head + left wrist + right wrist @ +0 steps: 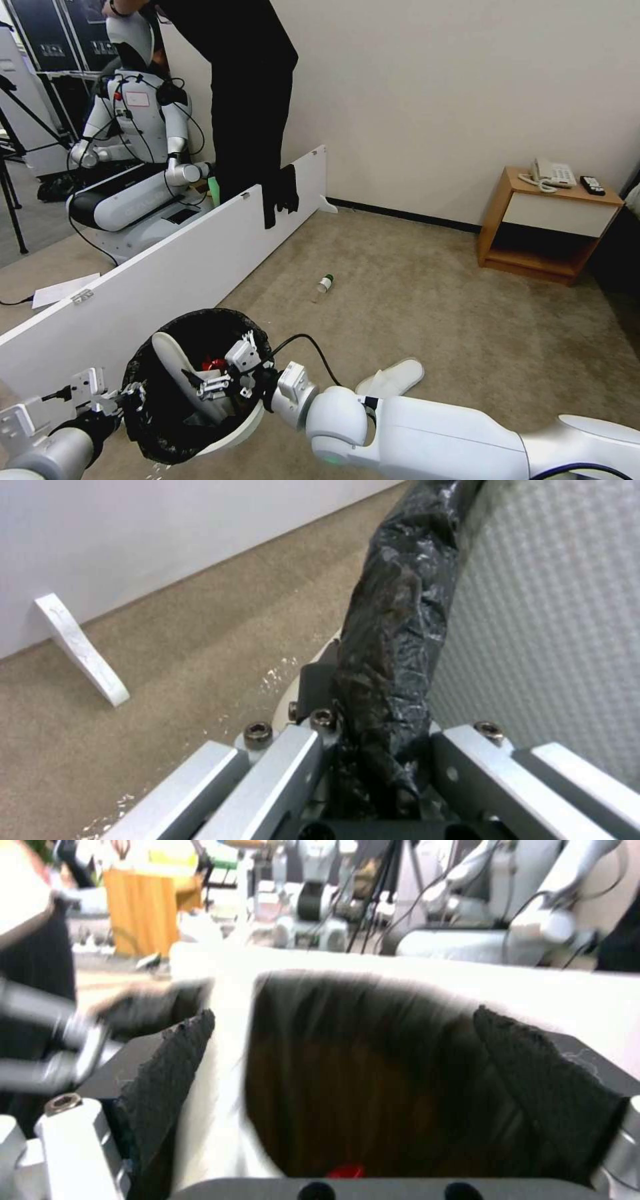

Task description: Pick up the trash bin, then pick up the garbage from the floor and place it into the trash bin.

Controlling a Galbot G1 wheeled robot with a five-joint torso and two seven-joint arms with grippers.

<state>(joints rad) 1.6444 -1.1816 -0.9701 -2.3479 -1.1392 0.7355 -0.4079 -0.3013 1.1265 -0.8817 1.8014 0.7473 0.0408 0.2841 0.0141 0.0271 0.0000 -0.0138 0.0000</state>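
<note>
Trash bin (pixel 160 427), white and lined with a crinkled black bag, tilts above the carpet just beside the long white board (pixel 167 280). Left tool (pixel 127 395) pinches its bagged rim. Right tool (pixel 227 373) sits over the bin's mouth, fingers spread around a white slipper (pixel 180 373) lying inside. Another slipper (pixel 393 379) lies near the bin, and a green-capped bottle (pixel 325 283) farther off.
</note>
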